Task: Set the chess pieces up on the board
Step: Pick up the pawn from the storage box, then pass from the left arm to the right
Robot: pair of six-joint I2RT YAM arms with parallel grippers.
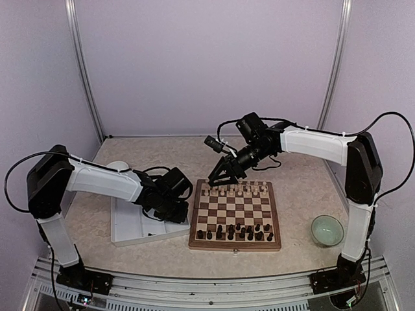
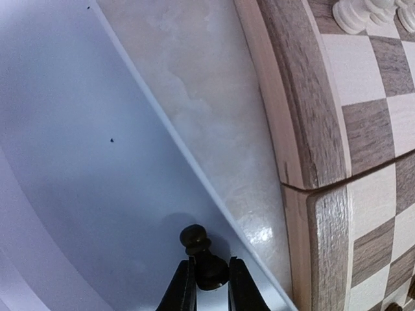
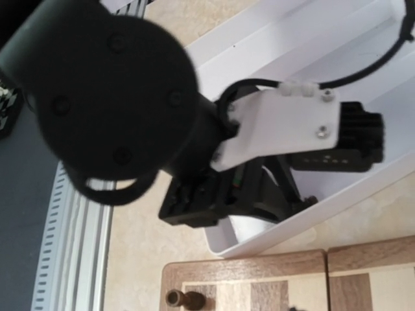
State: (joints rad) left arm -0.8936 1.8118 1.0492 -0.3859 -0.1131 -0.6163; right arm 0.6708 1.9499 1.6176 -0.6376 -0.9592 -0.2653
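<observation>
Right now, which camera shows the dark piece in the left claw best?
The left wrist view: the dark piece sits close up, pinched by the left gripper over the tray. In the top view the left arm hides it; the right wrist view shows only that arm.

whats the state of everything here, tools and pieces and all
left tool, shut on a dark chess piece
dark chess piece, gripped low on its body, over the white tray
right tool, open, holding nothing, above the far left corner of the board
board, flat, white pieces on far rows, dark pieces on near rows
green bowl, upright, right of the board
</observation>
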